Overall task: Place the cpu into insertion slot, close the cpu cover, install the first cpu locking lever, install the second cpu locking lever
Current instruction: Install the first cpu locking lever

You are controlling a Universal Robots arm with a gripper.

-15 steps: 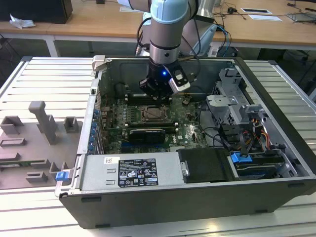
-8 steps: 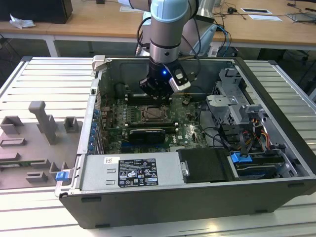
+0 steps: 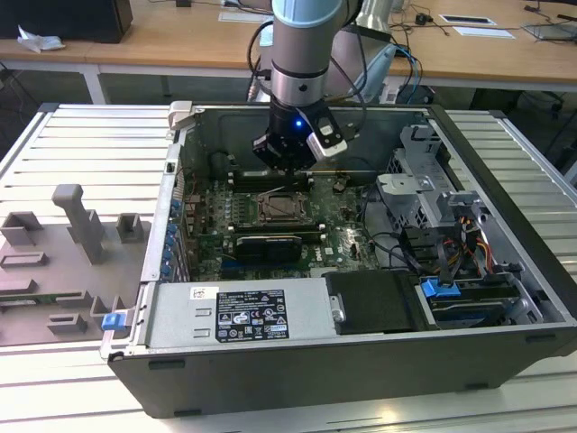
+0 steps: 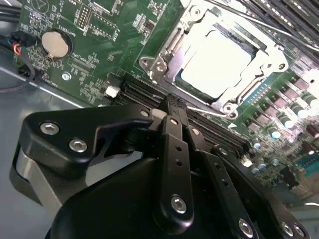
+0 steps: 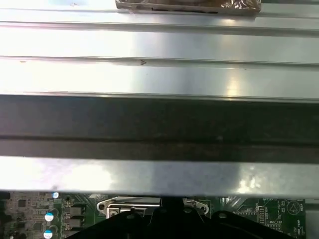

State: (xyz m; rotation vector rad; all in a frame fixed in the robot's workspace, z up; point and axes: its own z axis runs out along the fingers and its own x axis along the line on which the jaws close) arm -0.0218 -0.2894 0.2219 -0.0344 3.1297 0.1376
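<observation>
The cpu [image 4: 215,63], pale silvery square, lay seated in the insertion slot [image 4: 249,92] on the green motherboard [image 4: 99,40], near the board's middle. The cpu cover [image 4: 192,27], silvery frame, lay down around the chip, which showed through its cut-out. Black memory slots [image 4: 149,97] ran along the socket's near edge. The gripper [image 4: 172,107] hung just above the slots along the far edge, beside the socket, fingers drawn together with nothing between them. A coin battery [image 4: 55,44] sat toward the board's corner. All lay inside the open computer case [image 3: 505,171].
</observation>
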